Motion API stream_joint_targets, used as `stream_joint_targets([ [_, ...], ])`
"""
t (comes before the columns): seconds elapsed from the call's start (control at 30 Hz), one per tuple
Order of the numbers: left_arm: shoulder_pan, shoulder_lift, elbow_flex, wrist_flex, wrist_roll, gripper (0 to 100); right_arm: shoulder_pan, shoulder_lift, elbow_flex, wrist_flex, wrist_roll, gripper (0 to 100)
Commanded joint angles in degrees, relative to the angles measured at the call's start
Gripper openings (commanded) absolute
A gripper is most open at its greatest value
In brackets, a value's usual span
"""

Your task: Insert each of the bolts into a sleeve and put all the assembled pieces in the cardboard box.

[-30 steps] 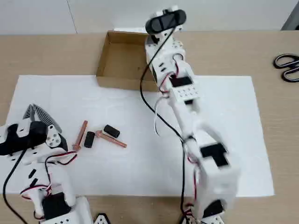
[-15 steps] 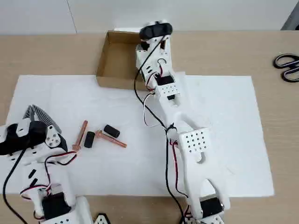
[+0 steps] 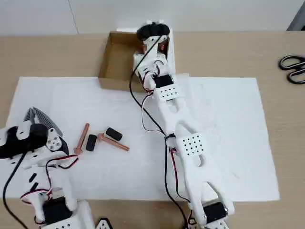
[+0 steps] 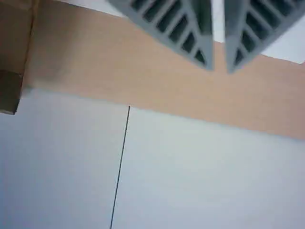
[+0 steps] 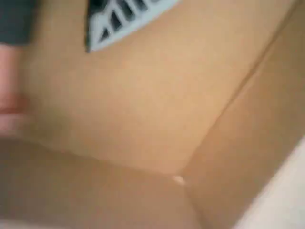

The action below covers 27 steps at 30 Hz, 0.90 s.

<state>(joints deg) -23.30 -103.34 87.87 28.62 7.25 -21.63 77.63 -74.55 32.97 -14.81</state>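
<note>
The cardboard box stands at the far edge of the white sheet. My right gripper hangs over the box's inside near its right wall, open, with a copper bolt in a dark sleeve let go in the box. One grey finger shows above the box floor. On the sheet lie two loose copper bolts and two black sleeves, close together. My left gripper sits at the near left, left of those parts, slightly open and holding nothing.
The white sheet covers most of the table. Black scissors lie at the far right on the bare wood. The right arm stretches diagonally across the middle of the sheet.
The right arm has swung left and stretched out, carrying its gripper from the box's right wall to over the box's inside. The left arm and loose parts have not moved.
</note>
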Motion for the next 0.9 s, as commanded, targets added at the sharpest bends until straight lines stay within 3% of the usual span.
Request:
stream_joint_targets([
  [0.0, 0.2, -0.9, -0.3, 0.0, -0.2, 1, 0.3, -0.6, -5.5, 1.2, -0.5, 25.2],
  [0.1, 0.2, -0.9, -0.4, 0.0, -0.2, 1, 0.3, -0.7, -10.4, 5.0, -0.4, 22.3],
  [0.23, 0.2, -0.9, -0.6, 0.0, -0.2, 1, 0.0, -0.7, -22.0, 18.2, -0.3, 21.8],
  [0.5, 0.2, -0.9, -0.6, 0.0, -0.2, 1, -0.1, -11.0, -21.8, 40.3, 4.0, 21.8],
  [0.7, 0.2, -0.9, -0.6, 0.0, -0.2, 1, -4.6, -21.5, -21.8, 63.2, 14.3, 21.8],
  [0.87, 0.2, -0.9, -0.6, 0.0, -0.2, 1, -6.5, -25.7, -16.1, 64.4, 16.4, 21.7],
])
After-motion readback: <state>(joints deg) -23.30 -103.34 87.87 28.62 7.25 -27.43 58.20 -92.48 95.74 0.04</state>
